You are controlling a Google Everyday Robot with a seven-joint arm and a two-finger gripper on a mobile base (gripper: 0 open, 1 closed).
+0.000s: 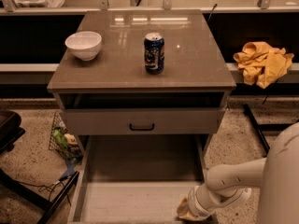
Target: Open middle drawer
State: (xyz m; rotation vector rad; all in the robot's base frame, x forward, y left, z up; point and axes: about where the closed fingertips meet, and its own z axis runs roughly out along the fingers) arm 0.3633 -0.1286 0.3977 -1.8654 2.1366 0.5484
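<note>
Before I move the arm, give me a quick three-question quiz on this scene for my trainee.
1. True or false: the gripper is at the middle drawer handle.
2. What stands on the cabinet top with the white bowl? A) a can B) a bottle C) a mug
3. Fill in: the ___ drawer is pulled out.
Key: 1 false, the gripper is low, at the front right corner of the open bottom drawer. 2 A. 3 bottom.
</note>
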